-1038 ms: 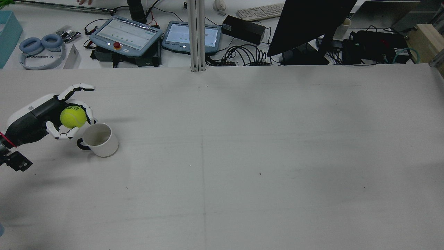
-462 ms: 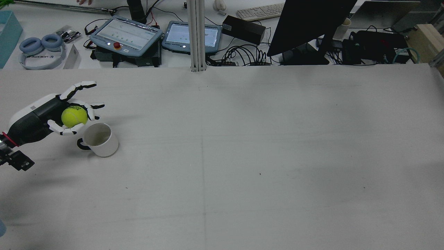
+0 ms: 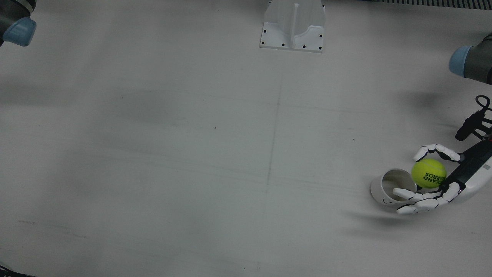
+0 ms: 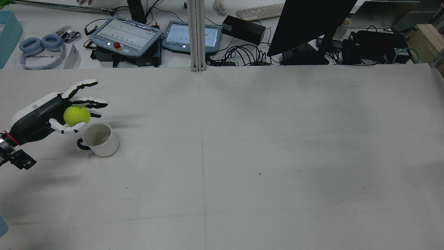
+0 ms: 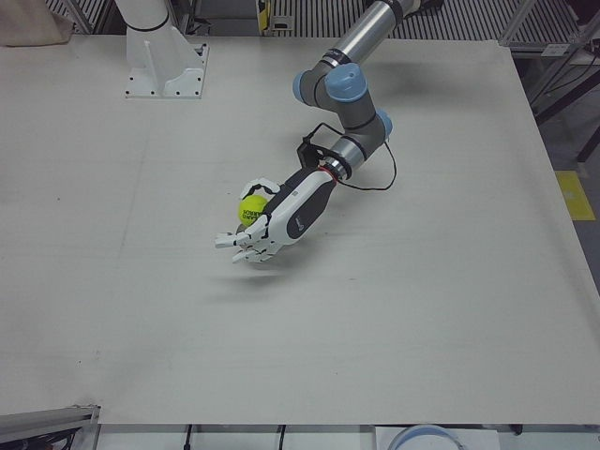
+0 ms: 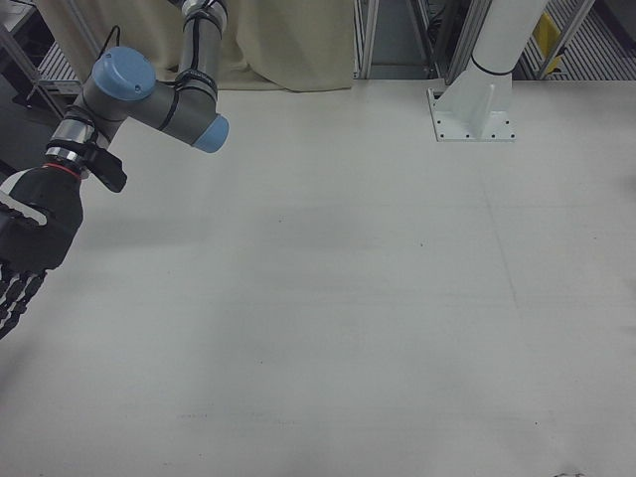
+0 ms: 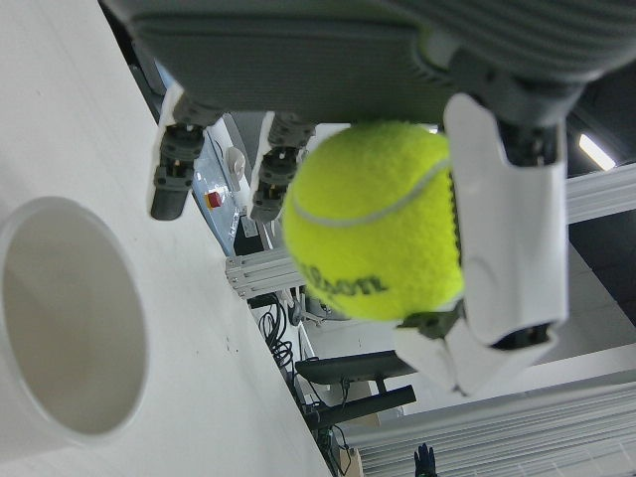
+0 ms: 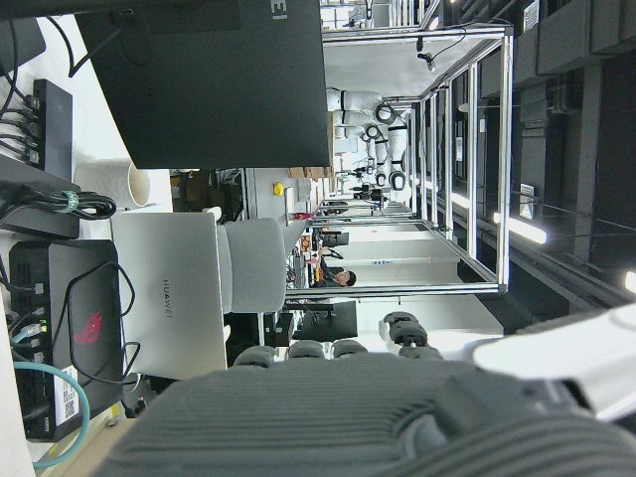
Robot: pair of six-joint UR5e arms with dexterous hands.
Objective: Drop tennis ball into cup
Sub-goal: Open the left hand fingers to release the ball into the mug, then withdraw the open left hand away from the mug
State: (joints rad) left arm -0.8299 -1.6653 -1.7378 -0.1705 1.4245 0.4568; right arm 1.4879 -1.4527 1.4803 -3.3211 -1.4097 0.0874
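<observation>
**Ball held just beside the cup's mouth**

The left hand (image 4: pixel 52 116), a black-and-white many-fingered hand, hangs low over the pale grey table (image 4: pixel 242 156) at the robot's left edge. Its white fingers (image 3: pixel 417 198) are spread and mostly straightened, yet the fuzzy yellow-green tennis ball (image 4: pixel 76 115) with dark lettering sits against the black palm, braced by the thumb on 1 side and a finger on the other. The left hand view shows the ball (image 7: pixel 373 221) pressed between the palm above and a white finger segment at its right.

The round white ceramic cup (image 4: pixel 100 139) with a dark handle stands upright on the table, just beside and below the ball. In the front view the ball (image 3: pixel 428 173) lies next to the cup's rim (image 3: pixel 388 188), not over the opening, and 2 outstretched fingers reach across the cup's near side. The cup's inside looks empty in the left hand view (image 7: pixel 65 318).

The right hand (image 6: pixel 25 253) shows only at the right-front view's edge, well apart from the cup, dark fingers pointing down and slightly parted, holding nothing.
</observation>
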